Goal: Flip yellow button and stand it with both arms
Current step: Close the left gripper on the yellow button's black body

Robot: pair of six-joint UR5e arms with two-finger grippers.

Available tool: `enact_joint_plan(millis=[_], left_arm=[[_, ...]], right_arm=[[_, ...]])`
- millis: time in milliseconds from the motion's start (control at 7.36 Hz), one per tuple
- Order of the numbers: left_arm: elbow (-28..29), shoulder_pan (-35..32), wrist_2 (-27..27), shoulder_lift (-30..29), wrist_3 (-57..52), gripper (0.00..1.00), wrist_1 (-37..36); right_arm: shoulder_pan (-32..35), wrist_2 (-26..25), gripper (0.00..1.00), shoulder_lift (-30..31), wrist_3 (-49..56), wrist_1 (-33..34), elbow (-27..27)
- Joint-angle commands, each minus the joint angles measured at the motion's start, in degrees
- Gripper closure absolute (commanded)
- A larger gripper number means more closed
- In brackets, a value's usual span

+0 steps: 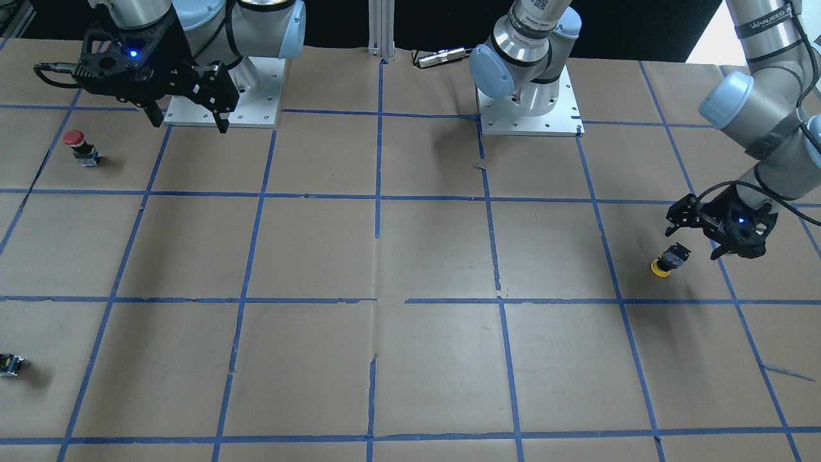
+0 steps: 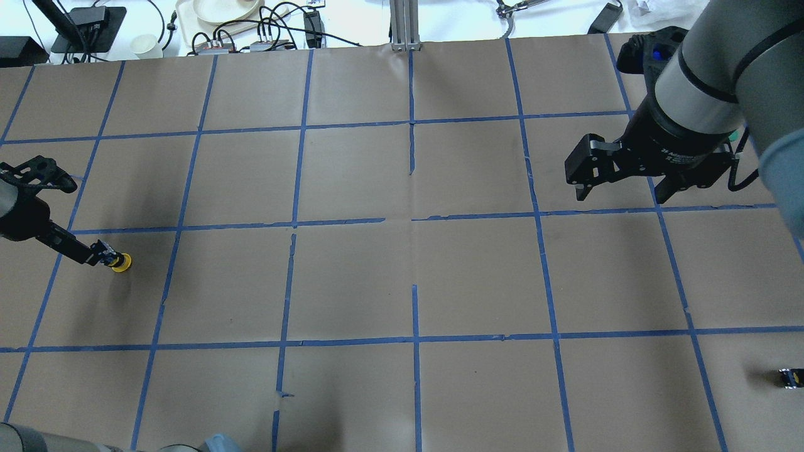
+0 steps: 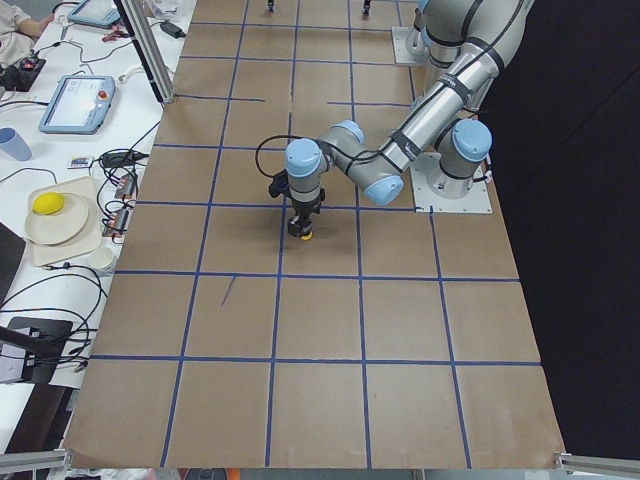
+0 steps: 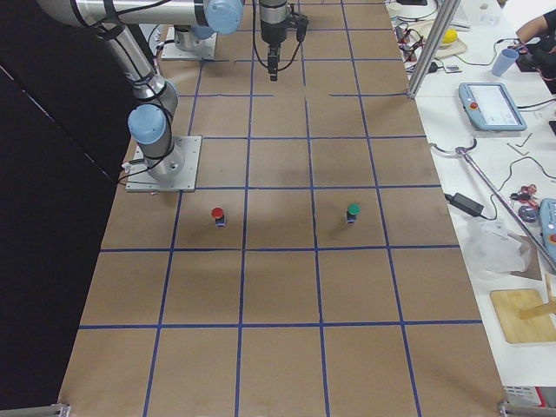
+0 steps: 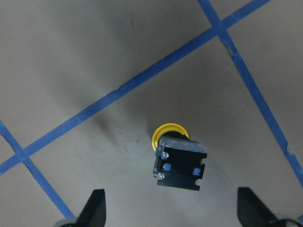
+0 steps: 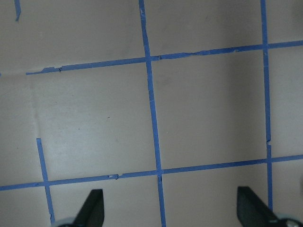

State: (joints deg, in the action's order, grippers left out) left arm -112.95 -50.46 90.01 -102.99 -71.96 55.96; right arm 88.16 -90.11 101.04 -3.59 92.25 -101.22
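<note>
The left claw [image 1: 694, 240] hangs released, its two fingers spread wide, and the yellow button [image 1: 670, 260] sits just below and between the fingertips [image 5: 97, 208] with clear gaps on either side; neither one touches it. The button rests with its yellow cap down on the brown-papered table [image 1: 410, 256], and the black and grey body on top turns its terminal end up towards the wrist camera. Whether it stands quite plumb cannot be told. A blue tape line runs across the paper just beyond the button from this claw. The right claw [image 1: 190, 122] is well apart from the button, at the opposite end of the table. It is also released with its fingers wide, holding nothing, and hovers over bare paper and tape lines. A red-capped button [image 1: 77, 144] stands just below it and a little to its outer side, and a green-capped one [image 4: 353, 211] stands farther out across the table from it. Beyond the left claw, on the side bench, a pale plate [image 3: 35, 232] holds one round yellow item [image 3: 48, 204]. A blue cup [image 3: 8, 143] stands nearby, and what it holds cannot be seen.
</note>
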Motion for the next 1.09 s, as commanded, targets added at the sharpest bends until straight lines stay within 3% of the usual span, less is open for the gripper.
enact_joint_plan(millis=[0, 679, 951], left_arm=[[-1.0, -2.3, 0.2, 0.2, -0.4, 0.03, -1.1], [-3.2, -3.5, 0.6, -1.3, -2.5, 0.04, -8.0], [-3.6, -3.4, 0.7, -1.4, -3.0, 0.1, -8.0]], right_arm=[[0.0, 0.1, 0.0, -0.1, -0.2, 0.5, 0.1], [0.0, 0.6, 0.0, -0.3, -0.2, 0.5, 0.0], [-0.3, -0.4, 0.0, -0.9, 0.2, 4.1, 0.1]])
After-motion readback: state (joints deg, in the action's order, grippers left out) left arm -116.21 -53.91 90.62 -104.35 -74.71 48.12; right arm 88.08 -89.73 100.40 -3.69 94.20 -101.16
